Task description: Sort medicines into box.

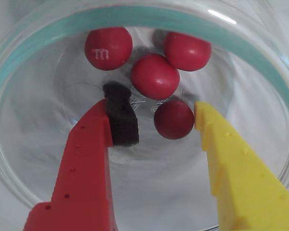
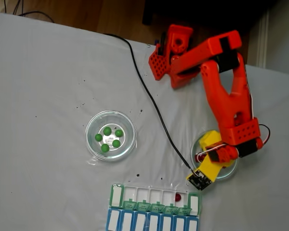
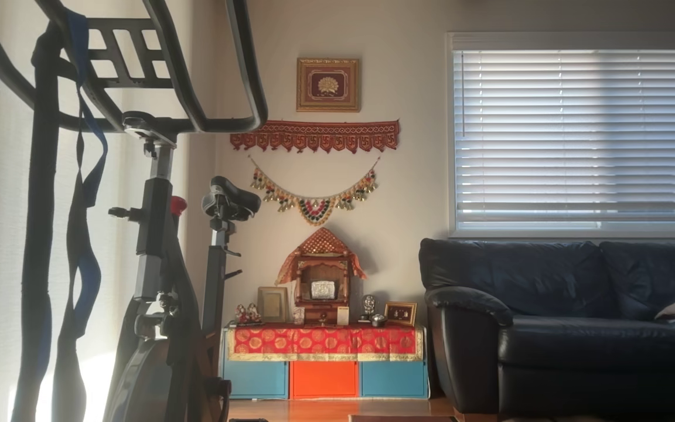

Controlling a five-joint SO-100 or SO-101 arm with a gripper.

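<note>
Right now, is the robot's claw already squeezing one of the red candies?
No. In the wrist view the open gripper straddles one red ball in the glass dish, with a gap beside the padded finger.

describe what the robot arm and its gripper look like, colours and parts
The arm is blocky orange-red printed plastic with black motor blocks at its joints and a thin black cable trailing over the white table. The gripper has one red finger carrying a black foam pad and one yellow finger, both with stepped inner edges and small holes. A small black board hangs near the wrist.
</note>
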